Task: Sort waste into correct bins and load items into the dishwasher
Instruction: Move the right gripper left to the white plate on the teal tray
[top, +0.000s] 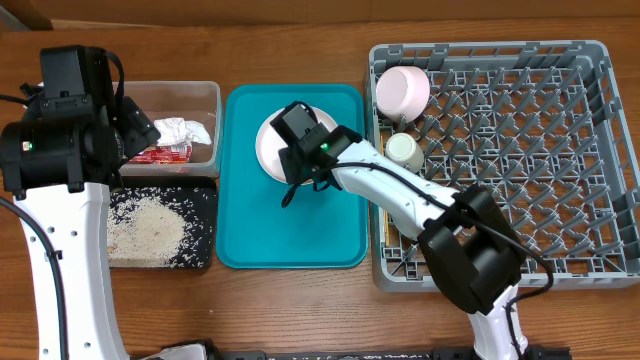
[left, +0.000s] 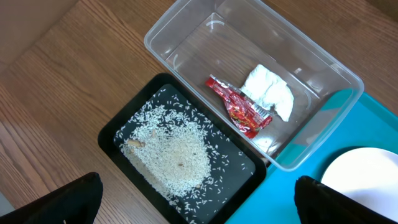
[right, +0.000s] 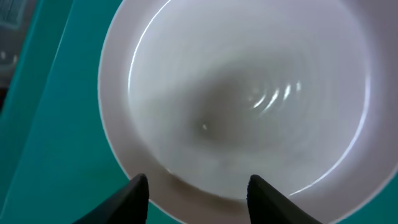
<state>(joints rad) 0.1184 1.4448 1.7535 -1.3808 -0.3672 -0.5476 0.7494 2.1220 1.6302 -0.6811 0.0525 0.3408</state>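
Teal tray (top: 300, 232): plate (top: 267, 150) partly hidden beneath right end effector (right: 198, 193), spread, empty; left end effector (left: 199, 199) likewise.

Left gripper (left: 199, 208) spread wide; right gripper (right: 200, 200) parted, pointing down

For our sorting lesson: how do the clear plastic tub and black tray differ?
The clear plastic rectangular tub is see-through and deep-walled; the shallow black rectangular tray is opaque and low-rimmed. The tub holds a red foil wrapper and crumpled white napkin; the tray holds loose white rice. Both are rectangular, side by side.
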